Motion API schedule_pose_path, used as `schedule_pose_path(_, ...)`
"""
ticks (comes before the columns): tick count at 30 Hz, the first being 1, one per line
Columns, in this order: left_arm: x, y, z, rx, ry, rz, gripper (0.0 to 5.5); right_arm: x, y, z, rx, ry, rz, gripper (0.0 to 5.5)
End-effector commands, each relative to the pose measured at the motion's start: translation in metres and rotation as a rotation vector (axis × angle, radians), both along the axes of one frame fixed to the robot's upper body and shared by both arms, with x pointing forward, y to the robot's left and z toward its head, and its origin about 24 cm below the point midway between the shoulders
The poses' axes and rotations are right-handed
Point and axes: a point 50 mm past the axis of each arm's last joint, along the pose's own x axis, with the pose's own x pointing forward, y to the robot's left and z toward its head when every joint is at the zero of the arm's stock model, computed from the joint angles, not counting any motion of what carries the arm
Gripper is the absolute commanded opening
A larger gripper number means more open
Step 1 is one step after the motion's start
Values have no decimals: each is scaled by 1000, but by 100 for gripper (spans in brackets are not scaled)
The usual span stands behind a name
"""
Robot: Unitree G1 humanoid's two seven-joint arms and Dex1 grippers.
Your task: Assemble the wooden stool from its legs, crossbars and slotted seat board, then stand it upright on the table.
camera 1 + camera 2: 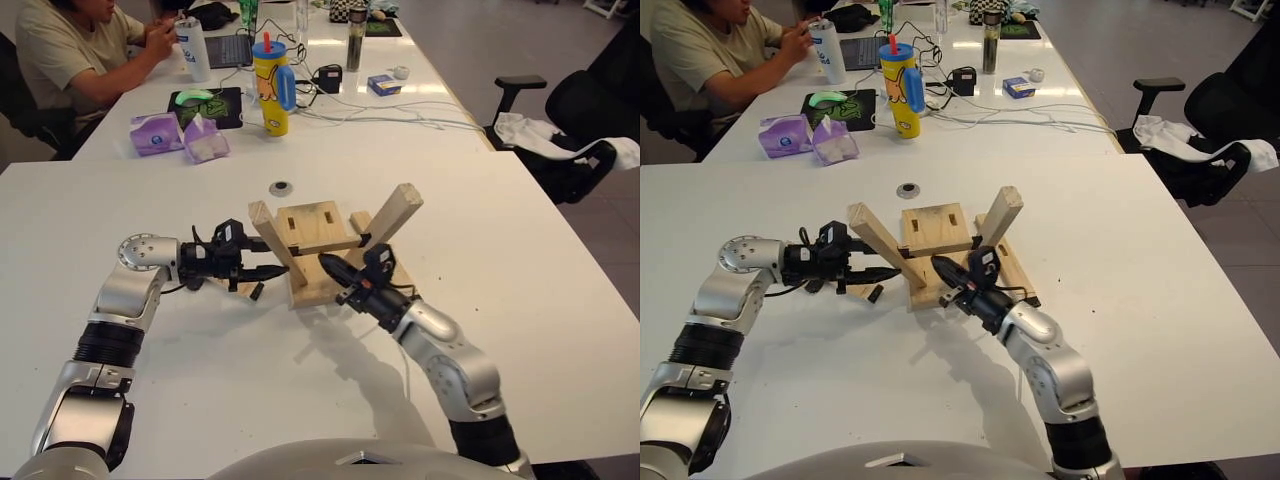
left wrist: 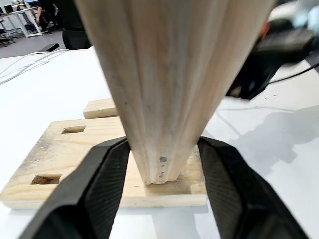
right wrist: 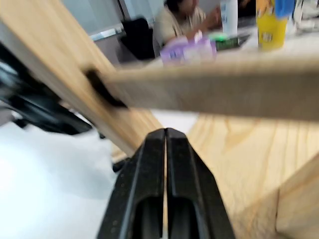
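A black office chair [image 1: 585, 100] stands beside two white tables [image 1: 520, 250] on grey floor [image 1: 480, 40].

Observed pale wooden seat board [image 1: 318, 222] lying flat on the table [image 1: 500, 250], two rectangular slots open near its far edge. Noted two square-section legs rising from the board in a V: left leg [image 1: 272, 238] tilted toward the robot's left, right leg [image 1: 397, 210] toward its right. Saw thin crossbar [image 1: 325, 246] bridging both legs partway up, roughly level. Found left leg's lower end at the board's near edge, between the opening fingers of the left end effector [image 2: 162, 147]. Logged another flat wooden piece [image 2: 99, 107] just beside the board.
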Motion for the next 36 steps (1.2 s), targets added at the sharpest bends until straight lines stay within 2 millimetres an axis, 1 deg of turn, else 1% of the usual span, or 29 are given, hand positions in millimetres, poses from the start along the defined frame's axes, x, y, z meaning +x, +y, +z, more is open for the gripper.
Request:
schedule_pose_path(1,3,-8,5,0,-15,-38,307,3,-3,-28,-156,79,-56,0)
schedule_pose_path(4,5,-7,7,-7,-33,-15,348,0,-11,-46,-286,135,-82,0)
schedule_pose_path(6,5,3,10,3,-57,46,369,-4,-12,-52,-319,155,-79,0)
schedule_pose_path(8,-2,21,11,58,-99,121,398,-7,-10,-57,-340,173,-67,0)
schedule_pose_path(10,-17,41,23,13,-80,198,401,-9,-9,-62,-353,182,-60,0)
schedule_pose_path(11,-25,50,37,-52,-63,237,401,-9,-9,-65,-361,189,-58,0)
schedule_pose_path(12,-31,55,58,-158,-54,263,401,-10,-11,-67,-362,196,-64,0)
schedule_pose_path(13,-36,57,79,-243,-53,268,401,-11,-12,-68,-362,203,-71,0)
schedule_pose_path(15,-37,55,127,-449,-100,260,401,-12,-14,-71,-361,207,-80,0)
schedule_pose_path(16,-36,51,149,-552,-128,242,401,-13,-15,-72,-360,212,-86,0)
schedule_pose_path(18,-35,33,191,-769,-213,190,401,-13,-15,-75,-366,220,-85,0)
schedule_pose_path(19,-33,25,203,-861,-228,183,401,-13,-15,-76,-369,222,-82,0)
schedule_pose_path(20,-32,13,208,-912,-213,167,401,-12,-14,-77,-373,222,-76,0)
schedule_pose_path(21,-27,-3,203,-877,-194,180,401,-11,-13,-78,-378,217,-68,0)
schedule_pose_path(22,-19,-19,189,-807,-151,234,401,-10,-12,-79,-383,216,-63,0)
schedule_pose_path(23,-11,-33,167,-718,-76,288,401,-9,-11,-79,-383,216,-63,0)
schedule_pose_path(24,-4,-44,140,-580,-46,359,401,-8,-10,-80,-383,215,-60,0)
schedule_pose_path(25,-4,-53,110,-478,15,383,401,-7,-8,-80,-383,214,-53,0)
schedule_pose_path(26,-7,-59,81,-363,58,406,401,-6,-6,-79,-382,212,-48,0)
schedule_pose_path(27,-10,-62,56,-254,77,417,401,-4,-4,-79,-382,210,-43,0)
schedule_pose_path(28,-14,-65,37,-158,92,415,401,-3,-2,-79,-381,209,-39,0)
schedule_pose_path(29,-15,-64,23,-93,97,437,401,-2,0,-79,-380,206,-36,0)
schedule_pose_path(30,-13,-61,18,-61,76,466,401,-1,1,-78,-379,203,-33,0)
schedule_pose_path(31,-10,-58,20,-57,36,489,401,1,2,-78,-379,201,-32,0)
schedule_pose_path(32,-3,-56,31,-103,-12,523,401,1,2,-79,-380,203,-34,0)
schedule_pose_path(33,4,-54,46,-160,-77,555,401,2,2,-79,-380,203,-37,0)
schedule_pose_path(34,10,-52,65,-231,-158,579,401,3,2,-79,-372,199,-44,0)
schedule_pose_path(36,15,-48,110,-430,-304,632,401,6,1,-75,-336,173,-59,0)
